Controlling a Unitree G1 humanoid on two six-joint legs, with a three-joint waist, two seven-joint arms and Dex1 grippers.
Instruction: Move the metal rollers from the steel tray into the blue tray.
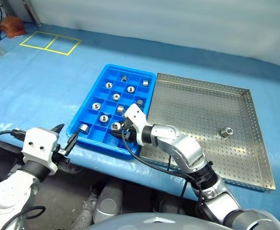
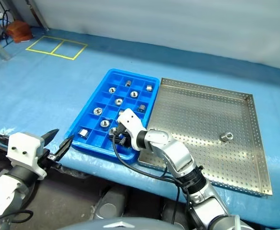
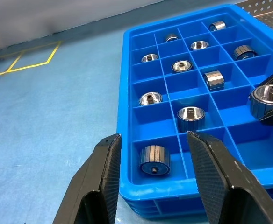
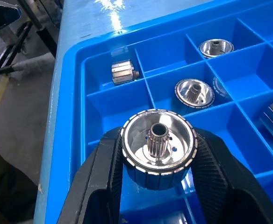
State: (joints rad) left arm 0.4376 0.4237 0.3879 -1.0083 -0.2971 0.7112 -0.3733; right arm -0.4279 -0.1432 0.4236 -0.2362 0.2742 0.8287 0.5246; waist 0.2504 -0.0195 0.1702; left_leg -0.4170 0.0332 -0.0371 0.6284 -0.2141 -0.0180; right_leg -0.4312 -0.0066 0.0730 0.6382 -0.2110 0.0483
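The left claw (image 1: 65,140) hangs empty, fingers apart, off the blue tray's (image 1: 147,79) 7 o'clock corner. The right claw (image 4: 157,154) is clamped on a roller (image 4: 158,147) over the tray's near row. Other rollers (image 3: 181,66) fill compartments beyond. One last roller (image 1: 226,131) lies in the steel tray (image 1: 255,139), at 3 o'clock.

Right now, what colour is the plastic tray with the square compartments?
Bright blue tray, clearest in the left wrist view.

Head pair overhead; wrist views close, sharing blue tray (image 3: 127,140)
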